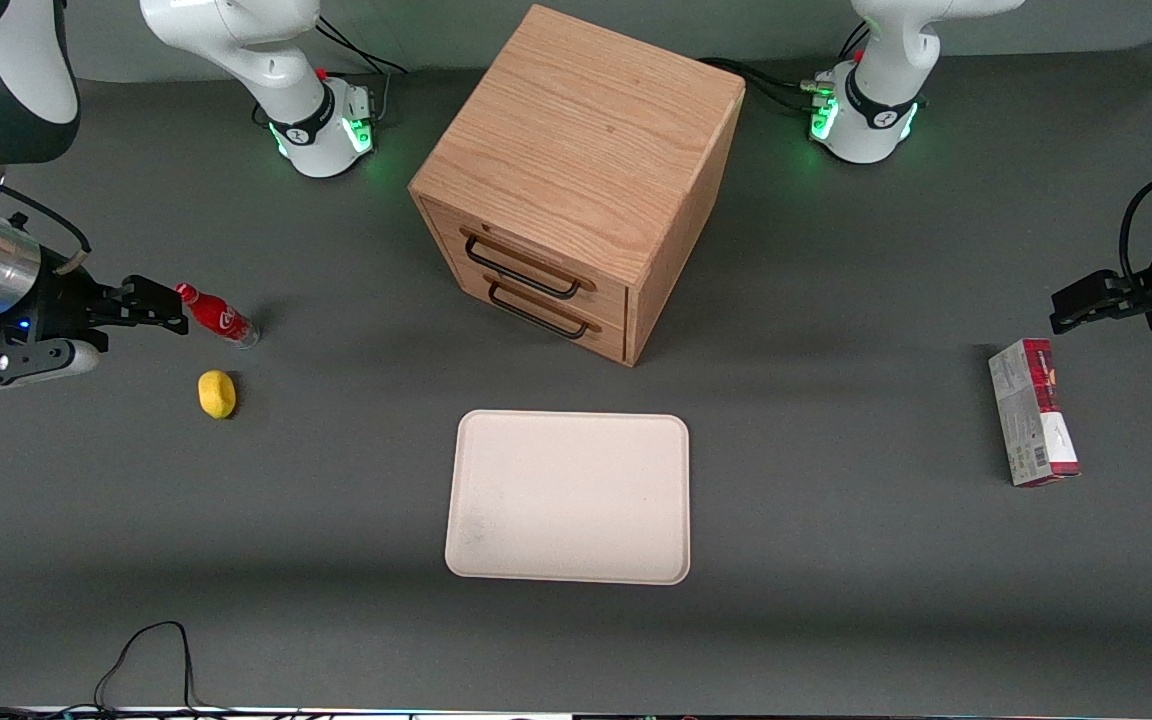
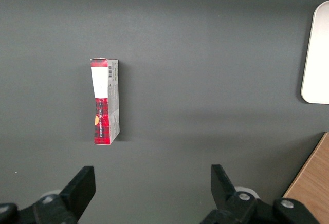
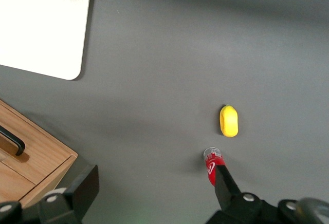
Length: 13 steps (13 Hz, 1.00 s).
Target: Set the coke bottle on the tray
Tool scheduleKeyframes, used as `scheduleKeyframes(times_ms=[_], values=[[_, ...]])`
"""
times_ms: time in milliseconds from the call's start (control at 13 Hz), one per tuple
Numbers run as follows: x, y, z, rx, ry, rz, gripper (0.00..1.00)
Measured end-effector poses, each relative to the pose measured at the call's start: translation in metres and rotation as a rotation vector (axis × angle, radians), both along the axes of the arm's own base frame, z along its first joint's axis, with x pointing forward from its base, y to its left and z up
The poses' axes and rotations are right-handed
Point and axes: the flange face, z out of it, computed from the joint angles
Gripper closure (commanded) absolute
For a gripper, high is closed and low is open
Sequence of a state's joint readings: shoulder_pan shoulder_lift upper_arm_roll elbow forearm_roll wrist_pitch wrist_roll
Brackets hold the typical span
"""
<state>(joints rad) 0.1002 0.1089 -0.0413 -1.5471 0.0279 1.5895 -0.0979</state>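
The coke bottle (image 1: 218,315) lies on its side on the dark table at the working arm's end, red cap pointing at my gripper (image 1: 161,305). The gripper is open and holds nothing. In the right wrist view the gripper (image 3: 154,180) has its fingers spread wide. One finger (image 3: 226,185) covers the cap end of the coke bottle (image 3: 213,165), so the bottle sits by that finger and not in the gap. The cream tray (image 1: 568,497) lies flat nearer the front camera than the cabinet, toward the middle of the table. The tray (image 3: 41,29) has nothing on it.
A yellow lemon (image 1: 217,393) lies beside the bottle, nearer the front camera. A wooden drawer cabinet (image 1: 576,170) with two black handles stands mid-table. A red-and-grey carton (image 1: 1033,411) lies toward the parked arm's end.
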Motion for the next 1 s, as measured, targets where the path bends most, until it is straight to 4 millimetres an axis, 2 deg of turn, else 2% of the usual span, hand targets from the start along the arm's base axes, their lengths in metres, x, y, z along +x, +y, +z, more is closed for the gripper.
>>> scheduleKeyframes(times_ms=[692, 1000], values=[[-0.0020, 0.0015, 0.0102, -0.005, 0.008, -0.035, 0.00], [-0.0009, 0.0014, 0.0050, -0.007, 0.024, -0.039, 0.00]])
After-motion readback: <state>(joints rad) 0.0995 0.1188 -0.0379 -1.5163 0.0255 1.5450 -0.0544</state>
